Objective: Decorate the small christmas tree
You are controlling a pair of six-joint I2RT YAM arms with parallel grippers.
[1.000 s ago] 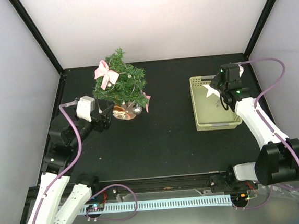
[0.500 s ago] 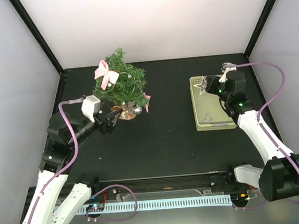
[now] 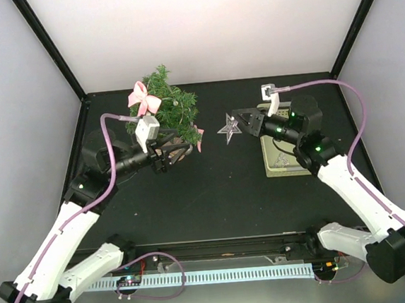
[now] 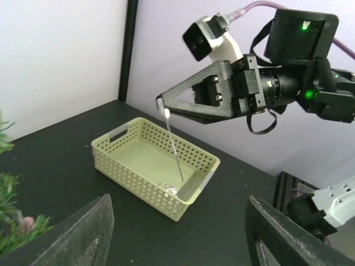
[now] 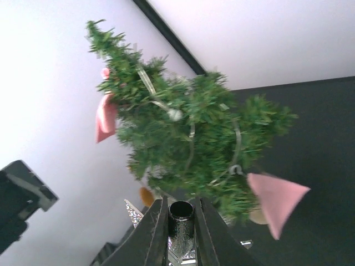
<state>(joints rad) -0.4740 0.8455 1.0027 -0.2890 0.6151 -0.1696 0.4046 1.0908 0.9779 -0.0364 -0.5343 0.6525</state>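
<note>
Black table (image 3: pixel 222 213), seen from above. Right of centre, a pale green basket (image 4: pixel 133 170) holds a small silvery item (image 4: pixel 169 188) — possibly another ornament, too small to tell. The left gripper (image 3: pixel 169 154) hovers with fingers spread and nothing between them, just beside the small christmas tree (image 3: pixel 167 112). The right gripper (image 3: pixel 238 120) pinches a silver star (image 3: pixel 228 127), held in the air between basket and tree. The tree stands upright toward the far left of the table — pink bows (image 3: pixel 141 98) and a thin silver garland (image 5: pixel 148 83) on its branches.
</note>
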